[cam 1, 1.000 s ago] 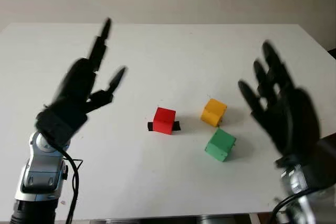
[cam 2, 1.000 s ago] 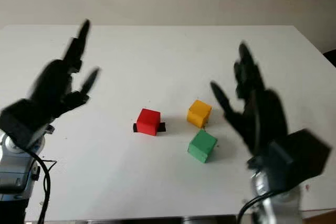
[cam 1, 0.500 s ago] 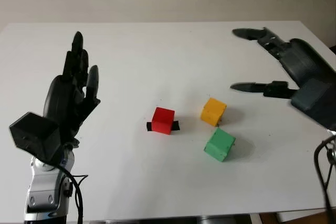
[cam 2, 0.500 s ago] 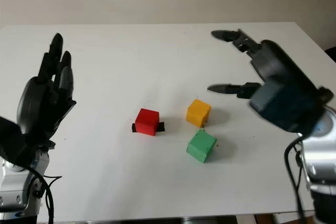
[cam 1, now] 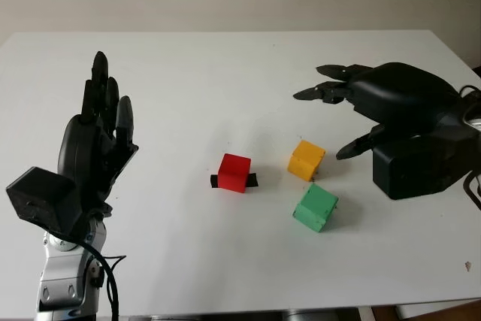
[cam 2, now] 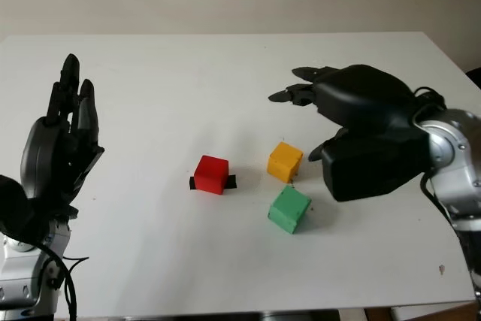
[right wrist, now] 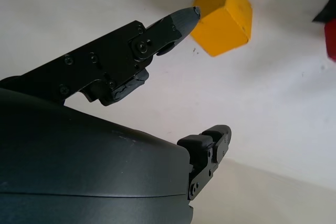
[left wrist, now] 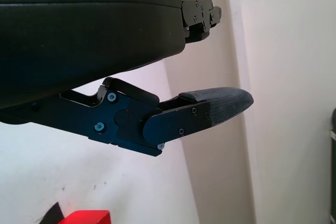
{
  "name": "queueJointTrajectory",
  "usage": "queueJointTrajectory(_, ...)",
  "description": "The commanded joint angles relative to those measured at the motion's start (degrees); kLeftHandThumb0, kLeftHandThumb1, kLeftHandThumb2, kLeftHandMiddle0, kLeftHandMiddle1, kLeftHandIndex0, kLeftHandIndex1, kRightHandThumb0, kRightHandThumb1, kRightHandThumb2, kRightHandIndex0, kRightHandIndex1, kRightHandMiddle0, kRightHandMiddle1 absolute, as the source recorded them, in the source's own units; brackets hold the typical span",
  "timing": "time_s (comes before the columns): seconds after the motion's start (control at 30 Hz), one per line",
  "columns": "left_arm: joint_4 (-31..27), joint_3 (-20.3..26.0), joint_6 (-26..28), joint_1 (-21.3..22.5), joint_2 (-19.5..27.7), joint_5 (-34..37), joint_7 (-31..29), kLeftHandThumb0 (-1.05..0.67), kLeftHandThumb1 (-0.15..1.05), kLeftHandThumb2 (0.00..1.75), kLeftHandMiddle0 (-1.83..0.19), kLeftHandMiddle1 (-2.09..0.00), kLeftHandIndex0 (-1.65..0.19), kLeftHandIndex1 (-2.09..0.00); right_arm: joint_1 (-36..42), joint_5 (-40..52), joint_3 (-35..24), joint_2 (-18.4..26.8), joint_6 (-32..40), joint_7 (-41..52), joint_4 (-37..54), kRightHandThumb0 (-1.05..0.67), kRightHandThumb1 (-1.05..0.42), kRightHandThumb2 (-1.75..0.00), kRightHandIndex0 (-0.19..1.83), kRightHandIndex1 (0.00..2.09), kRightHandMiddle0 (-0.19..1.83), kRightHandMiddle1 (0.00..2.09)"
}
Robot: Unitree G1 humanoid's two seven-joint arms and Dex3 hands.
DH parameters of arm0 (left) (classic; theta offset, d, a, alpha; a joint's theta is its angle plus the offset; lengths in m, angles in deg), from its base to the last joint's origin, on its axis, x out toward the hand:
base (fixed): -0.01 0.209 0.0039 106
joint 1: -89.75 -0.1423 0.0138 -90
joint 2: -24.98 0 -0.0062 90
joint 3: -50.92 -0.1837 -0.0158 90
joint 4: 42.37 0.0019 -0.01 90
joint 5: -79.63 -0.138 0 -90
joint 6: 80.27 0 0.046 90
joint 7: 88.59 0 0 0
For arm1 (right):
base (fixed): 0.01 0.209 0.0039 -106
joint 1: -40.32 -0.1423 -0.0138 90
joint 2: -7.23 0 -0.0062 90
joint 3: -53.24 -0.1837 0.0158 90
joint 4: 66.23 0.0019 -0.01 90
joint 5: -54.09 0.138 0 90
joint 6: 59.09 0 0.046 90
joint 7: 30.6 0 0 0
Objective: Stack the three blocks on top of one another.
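Note:
Three blocks lie apart on the white table (cam 1: 225, 80). The red block (cam 1: 234, 172) is in the middle, the yellow block (cam 1: 306, 160) to its right, and the green block (cam 1: 315, 207) just in front of the yellow one. My right hand (cam 1: 325, 122) hovers open, palm down, right of and above the yellow block without touching it. In the right wrist view one of its fingertips (right wrist: 181, 18) points at the yellow block (right wrist: 223, 17). My left hand (cam 1: 109, 95) is raised open at the left, well away from the blocks. The red block (left wrist: 86, 217) edges into the left wrist view.
A strip of black tape (cam 1: 215, 181) lies under the red block. The table's front edge (cam 1: 248, 312) runs well below the blocks. A black cable (cam 1: 109, 283) hangs along my left forearm.
My right hand has swung down and leftward, turning palm down, and now hovers by the yellow block. My left hand has shifted slightly. The blocks have not moved.

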Motion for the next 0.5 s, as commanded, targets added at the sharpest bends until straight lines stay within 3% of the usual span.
queueJointTrajectory(0.0,-0.17,-0.84,-0.70,-0.13,0.24,-0.12,-0.76,-0.65,1.05,0.63,0.14,-0.05,0.11,-0.05,-1.41,-0.88,0.69,0.54,-2.43,-0.82,-1.86,-0.44,-0.77,-0.06,0.12,0.05,0.39,0.11)
queueJointTrajectory(0.47,-0.56,-1.85,-0.08,0.09,0.31,-0.99,-1.51,-0.66,1.05,0.58,0.19,-0.03,0.19,-0.03,-3.40,-4.76,4.39,-1.16,-10.37,-2.91,-9.39,-0.45,-0.84,-0.06,0.09,0.04,0.40,0.08)
